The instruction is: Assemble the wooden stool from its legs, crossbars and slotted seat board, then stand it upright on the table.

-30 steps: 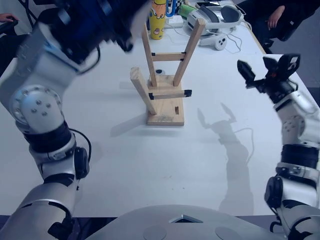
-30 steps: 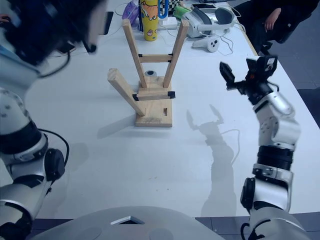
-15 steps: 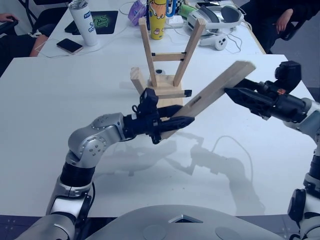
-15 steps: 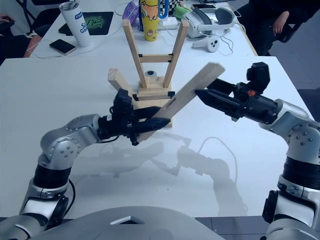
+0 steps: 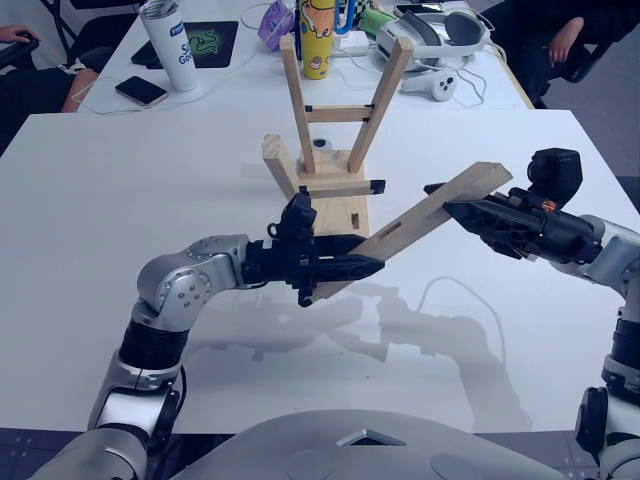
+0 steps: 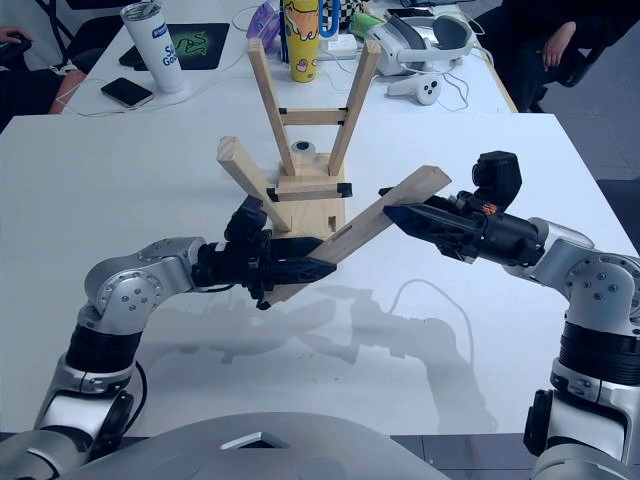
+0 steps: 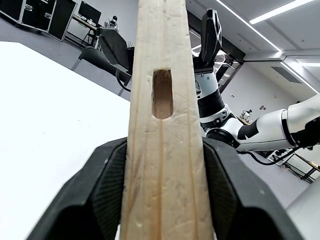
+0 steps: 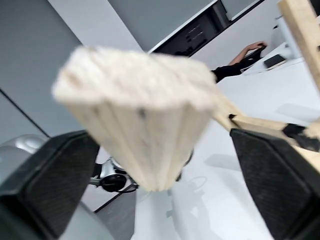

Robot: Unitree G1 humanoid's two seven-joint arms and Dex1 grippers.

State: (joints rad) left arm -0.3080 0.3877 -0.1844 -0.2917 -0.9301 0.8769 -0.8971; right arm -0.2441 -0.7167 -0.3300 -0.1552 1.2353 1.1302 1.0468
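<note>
Over the near left of the table (image 5: 120, 200), the left gripper (image 5: 350, 270) was clamped on the lower end of a loose wooden leg (image 5: 425, 215). Its fingers (image 7: 107, 195) pressed against both sides just below the mortise (image 7: 162, 100). A second before, the left arm had already been carrying the leg. Half a second before, this leg had slanted more steeply with its upper end higher. Now it lay flatter and lower, held clear of the tabletop.

Behind it, the seat board (image 5: 345, 205) lay flat on the table. Two braced legs stood up from it and a third leg (image 5: 285, 180) leaned out to the left. That part had not shifted.

Further right, the right gripper (image 5: 440, 198) sat near the leg's upper end. Its fingers (image 8: 45, 180) were spread, with a gap either side of the wood, closing to take hold.

The lowering suggested the last leg was being brought toward the board's free slot. It remained unseated, so the stool could not yet be turned upright.
</note>
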